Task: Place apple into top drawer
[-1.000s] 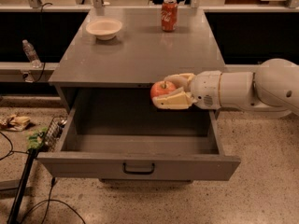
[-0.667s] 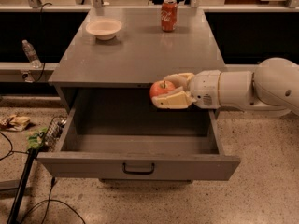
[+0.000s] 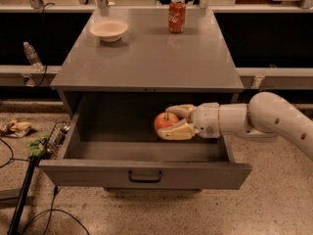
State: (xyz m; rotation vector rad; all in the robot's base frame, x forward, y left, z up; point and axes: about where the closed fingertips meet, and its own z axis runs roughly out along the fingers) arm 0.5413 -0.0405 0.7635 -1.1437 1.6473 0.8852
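The red apple [image 3: 165, 122] with a short stem is held between my gripper's [image 3: 172, 123] two cream fingers. My gripper reaches in from the right on a white arm and is shut on the apple. It hangs inside the open top drawer [image 3: 146, 173], over the right of its middle, below the level of the cabinet top. The drawer is pulled far out; its flat grey front carries a small dark bar handle [image 3: 145, 176]. The drawer floor below the apple is visible behind the front panel.
A grey cabinet top [image 3: 146, 53] carries a cream bowl [image 3: 108, 30] at the back left and a red Coca-Cola can [image 3: 177, 14] at the back. A plastic bottle [image 3: 32, 57] stands on the left ledge. Cables and a pole [image 3: 22, 195] lie on the floor at left.
My gripper with the apple has moved down, from level with the cabinet's front edge into the open drawer. The drawer, bowl and can have not moved.
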